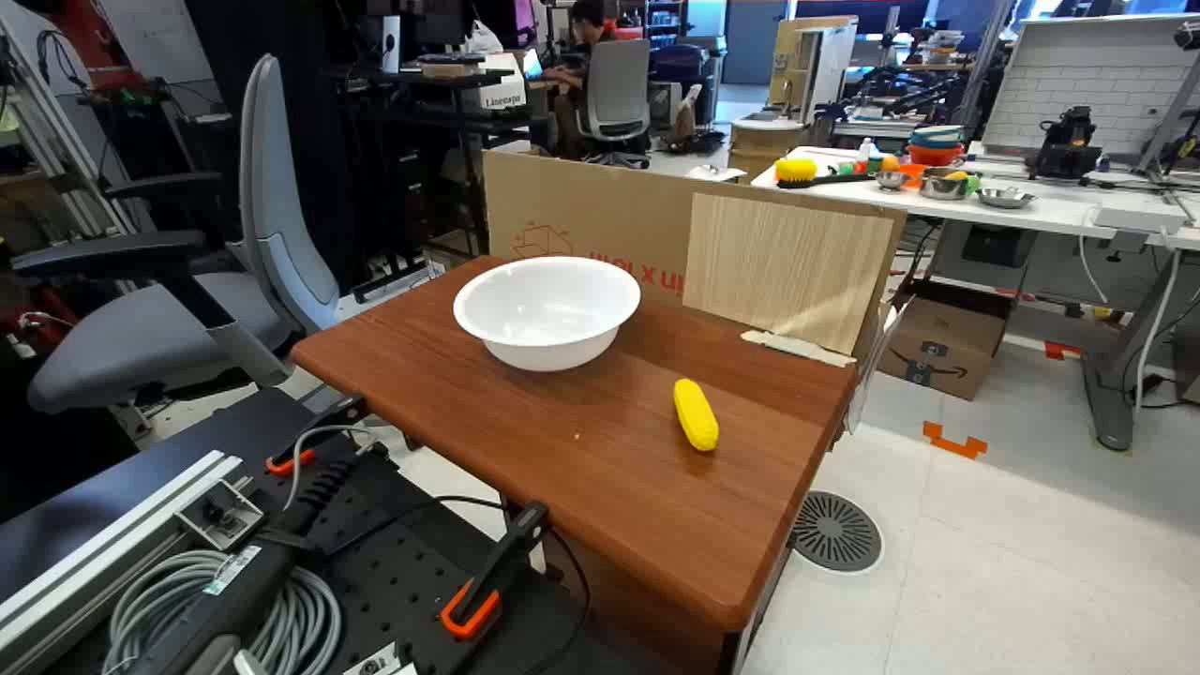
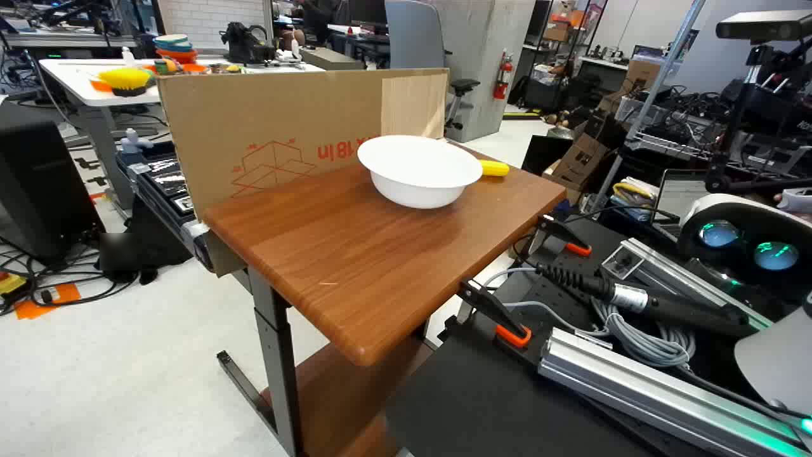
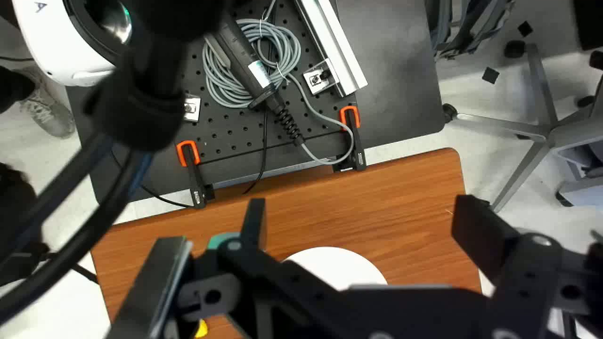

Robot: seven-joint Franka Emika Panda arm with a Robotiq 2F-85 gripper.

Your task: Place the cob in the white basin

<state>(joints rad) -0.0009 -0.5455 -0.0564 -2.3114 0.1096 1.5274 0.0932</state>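
Brown tabletop (image 1: 581,459) beneath bright-yellow, oblong cob (image 1: 696,415)

The matte-black, angular gripper (image 3: 365,227) has blocky black fingers (image 3: 480,235), round grey screw heads (image 3: 541,240) and circular holes (image 3: 212,296), while thick black cables (image 3: 92,230), faintly blue-tinged, meet a blurred black cylindrical fitting (image 3: 136,115).

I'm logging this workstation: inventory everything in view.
table: 1, brown, centre
bench: 1, black, beside table
cob: 1, yellow, on table
basin: 1, white, on table
cardboard panel: 1, brown, table edge
wood-grain board: 1, beige, against panel
clamps: 2, black and orange, table edge
cable coil: 1, grey, on bench
rails: at least 2, silver, on bench
nearest chair: 1, grey, beside table
background clutter: uncounted, multicoloured, behind
gripper: 1, black, open, wrist view
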